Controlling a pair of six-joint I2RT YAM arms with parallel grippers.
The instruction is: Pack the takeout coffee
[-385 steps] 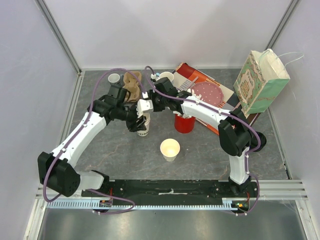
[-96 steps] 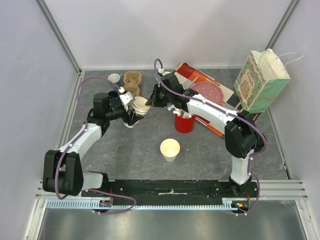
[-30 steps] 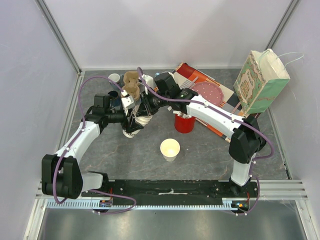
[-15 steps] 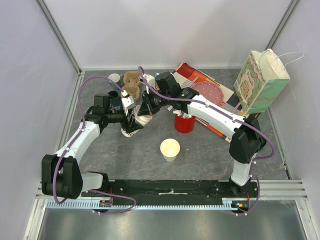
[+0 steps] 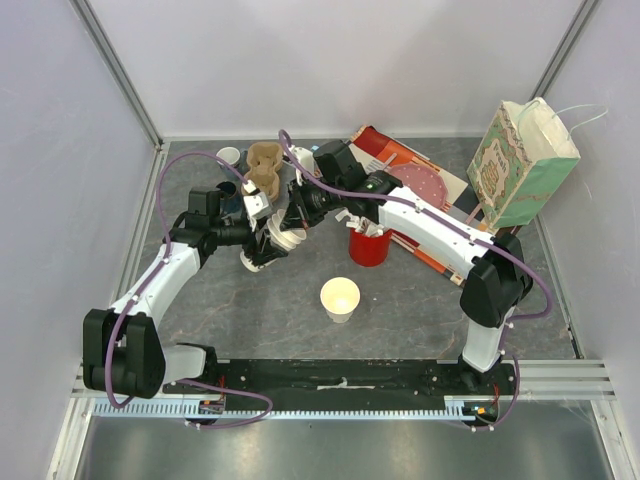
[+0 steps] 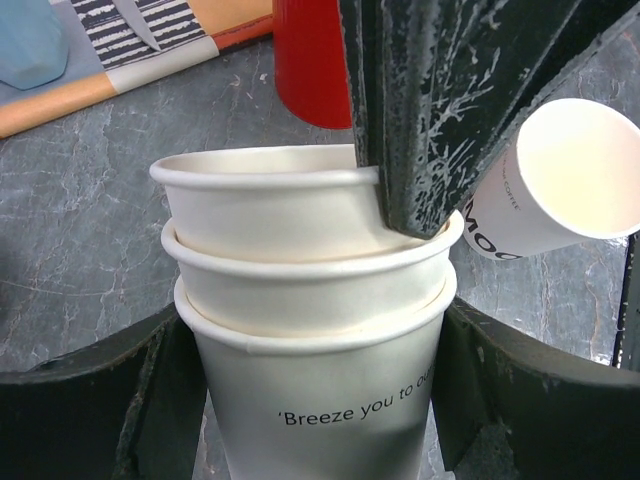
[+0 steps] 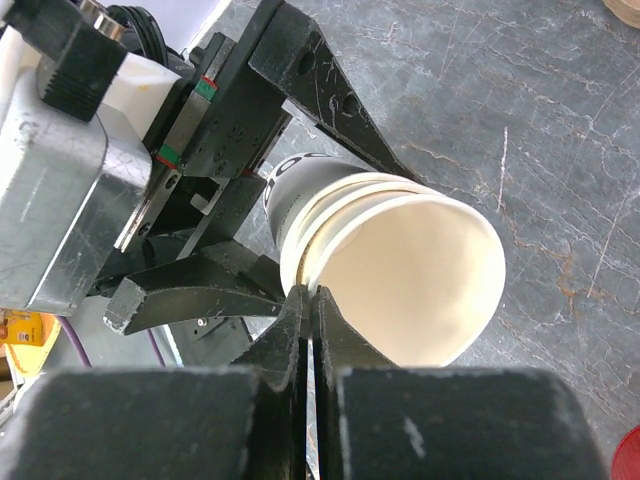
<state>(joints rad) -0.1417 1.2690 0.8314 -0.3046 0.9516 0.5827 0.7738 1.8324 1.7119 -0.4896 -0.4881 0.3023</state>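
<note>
Held a nested stack of three paper cups (image 6: 310,300) in the left hand (image 5: 256,238), fingers spread wide around the outermost cup (image 6: 320,425), tilted sideways and seemingly lifted off the tabletop (image 5: 250,320). Probably braced that way so one cup could be peeled off for packing. Pinched the rim of the innermost cup (image 7: 410,265) in the right hand (image 7: 308,296), fingers closed flat on the thin paper wall. Had a single cup (image 5: 340,298) standing open nearby, close to a red cup (image 5: 368,246), with the paper bag (image 5: 522,165) well apart at the right. Saw no lids anywhere. Could read only part of the lettering, cut off where the cup curves away. Could not tell whether the innermost cup sat loose or jammed.
</note>
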